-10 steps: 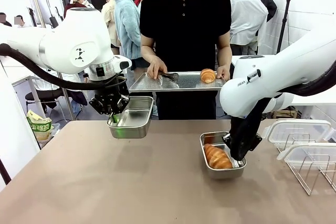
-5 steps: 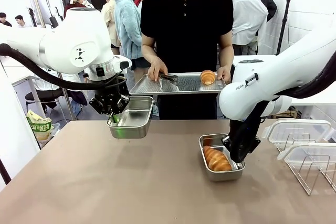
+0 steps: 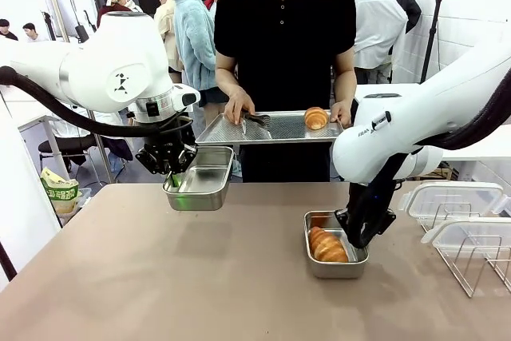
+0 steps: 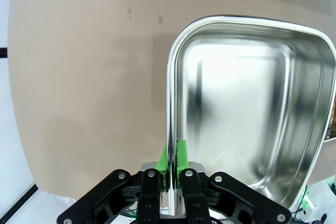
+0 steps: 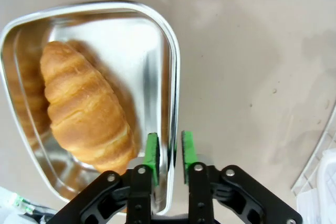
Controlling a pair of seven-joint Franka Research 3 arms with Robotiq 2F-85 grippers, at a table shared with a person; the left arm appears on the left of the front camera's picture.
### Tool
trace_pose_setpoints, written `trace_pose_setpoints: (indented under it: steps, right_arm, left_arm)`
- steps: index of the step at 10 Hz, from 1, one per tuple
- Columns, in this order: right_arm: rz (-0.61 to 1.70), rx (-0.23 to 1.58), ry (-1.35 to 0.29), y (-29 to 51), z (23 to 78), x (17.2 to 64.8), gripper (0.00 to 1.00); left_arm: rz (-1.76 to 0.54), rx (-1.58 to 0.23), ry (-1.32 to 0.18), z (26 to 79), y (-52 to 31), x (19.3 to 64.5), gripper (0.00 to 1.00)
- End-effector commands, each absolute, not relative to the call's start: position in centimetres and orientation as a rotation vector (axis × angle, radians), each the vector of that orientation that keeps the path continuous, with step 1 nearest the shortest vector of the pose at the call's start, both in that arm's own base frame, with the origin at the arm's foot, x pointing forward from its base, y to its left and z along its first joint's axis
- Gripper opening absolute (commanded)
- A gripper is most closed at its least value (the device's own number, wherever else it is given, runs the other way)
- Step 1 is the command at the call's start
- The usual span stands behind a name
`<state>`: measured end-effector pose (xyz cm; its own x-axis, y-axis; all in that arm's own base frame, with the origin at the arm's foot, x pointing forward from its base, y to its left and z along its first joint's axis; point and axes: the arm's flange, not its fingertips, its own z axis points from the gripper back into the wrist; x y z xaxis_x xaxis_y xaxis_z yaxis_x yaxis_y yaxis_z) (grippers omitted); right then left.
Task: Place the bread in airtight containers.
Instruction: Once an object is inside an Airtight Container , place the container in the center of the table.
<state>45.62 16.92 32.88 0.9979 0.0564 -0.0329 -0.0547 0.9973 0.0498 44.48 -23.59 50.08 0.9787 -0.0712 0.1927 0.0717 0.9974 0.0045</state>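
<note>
At table right, a steel tin (image 3: 335, 269) sits flat with one croissant (image 3: 327, 247) lying in it. From the front, the right gripper (image 3: 357, 237) simply dips at the tin's right edge. The right wrist view settles the detail: its green pads (image 5: 152, 153) straddle the tin's side wall, parted a little, with a sliver of gap on each side, gripping nothing. At table left, the left gripper (image 3: 174, 177) holds a second tin (image 3: 196, 200), empty, up off the table (image 3: 200, 277). Left wrist view: jaws pinched tight on its rim, bottom bare and shiny. Front view adds the far side, where a person holds a perforated tray (image 3: 271, 128) carrying the other croissant (image 3: 316, 116), well apart from both tins.
</note>
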Motion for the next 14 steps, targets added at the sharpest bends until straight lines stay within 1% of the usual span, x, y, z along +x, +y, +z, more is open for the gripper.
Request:
trace_pose_setpoints:
  steps: [1, 2, 7, 8, 9, 10, 14]
  right_arm:
    - [0.055, 0.087, 0.028, 16.88, 32.76, 46.02, 0.82]
    - [0.050, 0.085, 0.023, 16.78, 32.94, 45.92, 1.00]
    - [0.042, 0.067, 0.022, 16.27, 33.50, 45.55, 1.00]
    - [0.044, 0.059, 0.043, 16.47, 33.47, 45.69, 1.00]
    - [0.039, 0.055, 0.103, 16.79, 33.45, 46.11, 1.00]
    - [0.038, 0.060, 0.026, 16.51, 33.59, 45.70, 1.00]
    - [0.038, 0.060, 0.026, 16.51, 33.59, 45.70, 1.00]
  left_arm:
    - [-0.070, -0.007, -0.198, 50.57, -23.51, 44.63, 0.00]
    - [-0.070, -0.007, -0.198, 50.57, -23.51, 44.63, 0.00]
    - [-0.070, -0.007, -0.198, 50.57, -23.51, 44.63, 0.00]
    - [-0.070, -0.007, -0.198, 50.57, -23.51, 44.63, 0.00]
    - [-0.070, -0.007, -0.198, 50.57, -23.51, 44.63, 0.00]
    - [-0.070, -0.007, -0.198, 50.57, -23.51, 44.63, 0.00]
    - [-0.070, -0.007, -0.198, 50.57, -23.51, 44.63, 0.00]
